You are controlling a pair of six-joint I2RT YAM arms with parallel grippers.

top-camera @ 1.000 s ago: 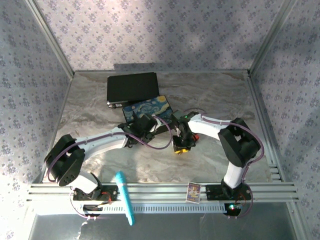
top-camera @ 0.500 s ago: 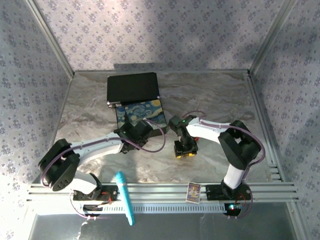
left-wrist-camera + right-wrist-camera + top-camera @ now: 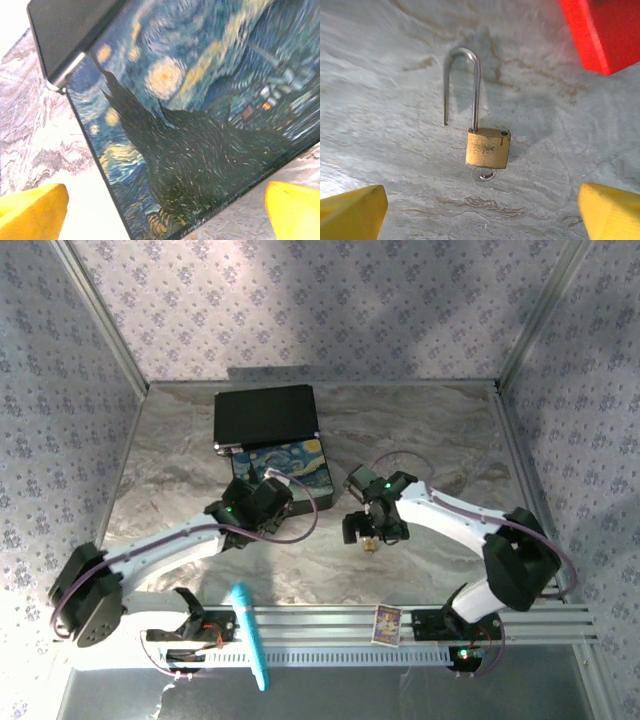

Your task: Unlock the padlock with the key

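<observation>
- The padlock (image 3: pixel 488 147) lies flat on the marbled table (image 3: pixel 380 75), to the right of the painted box (image 3: pixel 285 462) and nearer the arms. Its shackle (image 3: pixel 462 55) is open, with one leg clear of the brass body.
- The key (image 3: pixel 600 30) shows as a ringed end at the bottom of the padlock's body, also to the right of the box.
- The right gripper (image 3: pixel 480 212) hovers over the padlock. Its yellow fingertips (image 3: pixel 350 210) are spread wide and pinch nothing.
- The left gripper (image 3: pixel 162 210) sits at the box's near edge, its fingers equally splayed and gripping nothing.
</observation>
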